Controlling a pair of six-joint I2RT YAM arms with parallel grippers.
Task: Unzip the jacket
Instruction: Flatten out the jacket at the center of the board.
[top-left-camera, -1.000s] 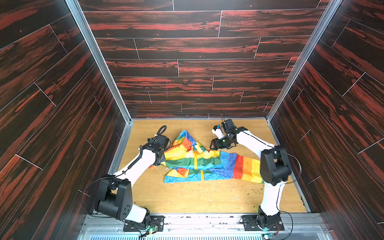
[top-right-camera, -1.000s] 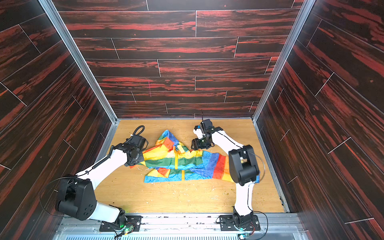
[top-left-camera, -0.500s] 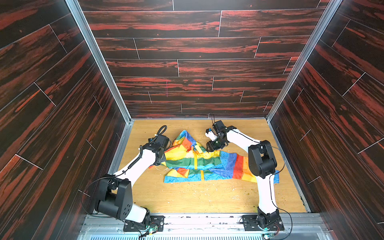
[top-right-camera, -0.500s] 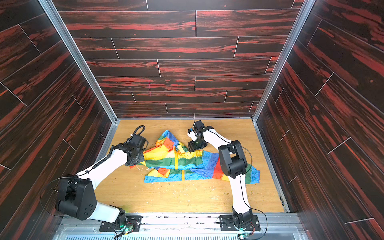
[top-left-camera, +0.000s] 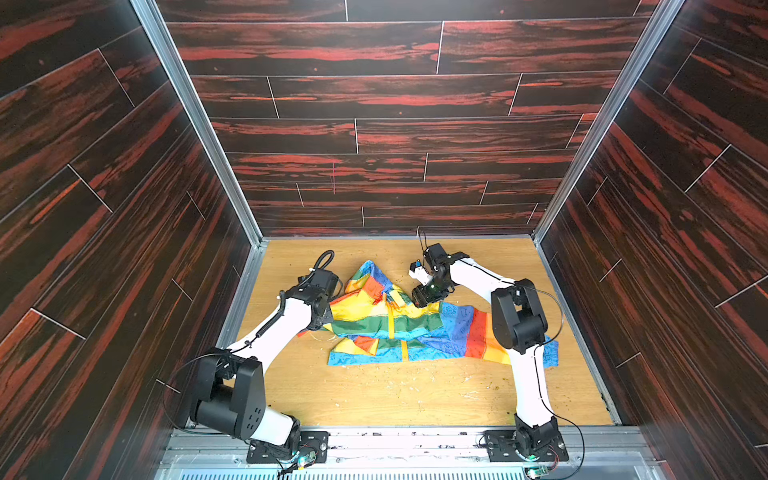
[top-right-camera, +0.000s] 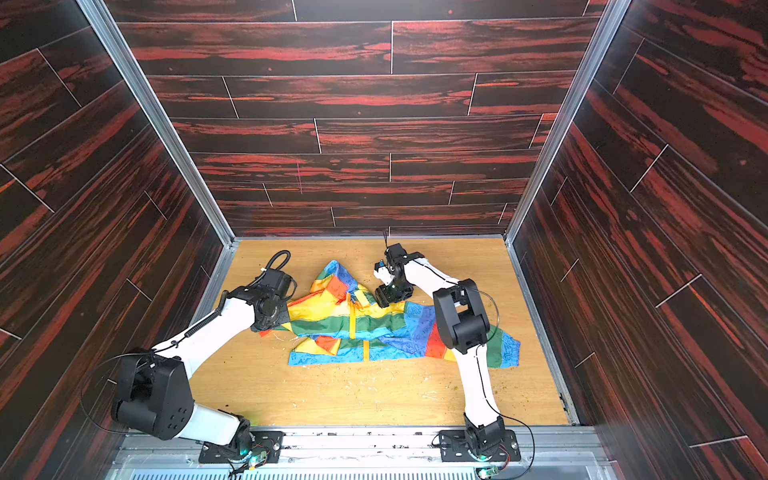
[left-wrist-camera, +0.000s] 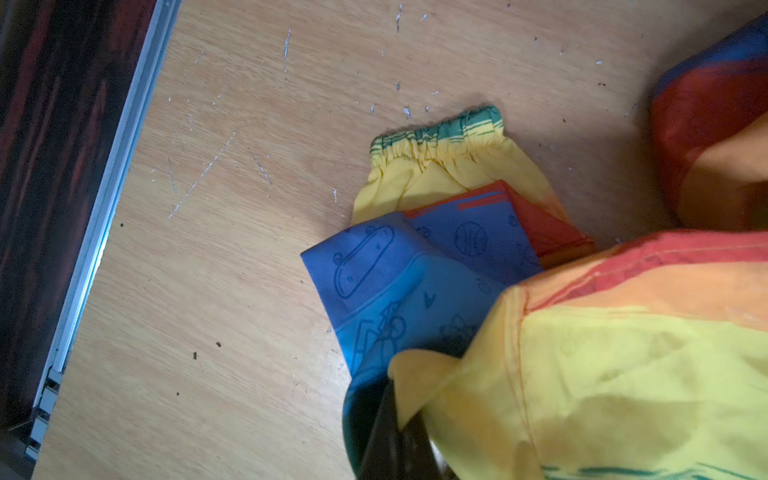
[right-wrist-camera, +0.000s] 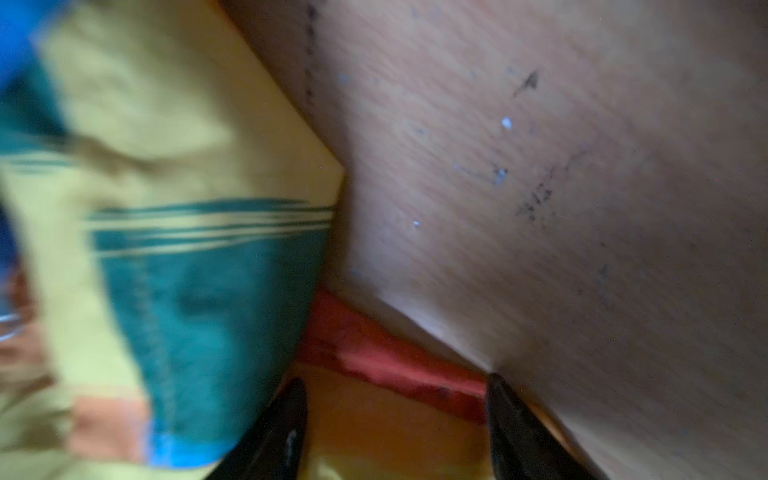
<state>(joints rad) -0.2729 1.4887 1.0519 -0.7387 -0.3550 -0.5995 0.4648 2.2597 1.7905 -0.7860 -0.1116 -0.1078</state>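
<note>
Over on the left, the left gripper (left-wrist-camera: 395, 432) is clamped tight on a bunch of yellow fabric at the shoulder side of the jacket (top-left-camera: 395, 328). In a top view its tips are buried under the cloth edge. A folded sleeve lies just beside it, with its elastic cuff (left-wrist-camera: 436, 133) flat on the wooden table (top-left-camera: 374, 395).

The jacket lies spread face-up in the middle of the table, hood (top-left-camera: 370, 278) toward the back wall and hem toward the arm bases. The yellow zipper (top-left-camera: 391, 328) runs down its centre and looks closed all the way. The pull is too small for me to make out.

On the right, the right gripper (right-wrist-camera: 395, 399) sits low by the collar with its jaws parted, straddling an orange and red fold and gripping nothing.

The cloth looks thin, light and slick, so I expect it to slide and bunch rather than resist. I would pin the collar beside the zipper top and pinch the pull itself.
</note>
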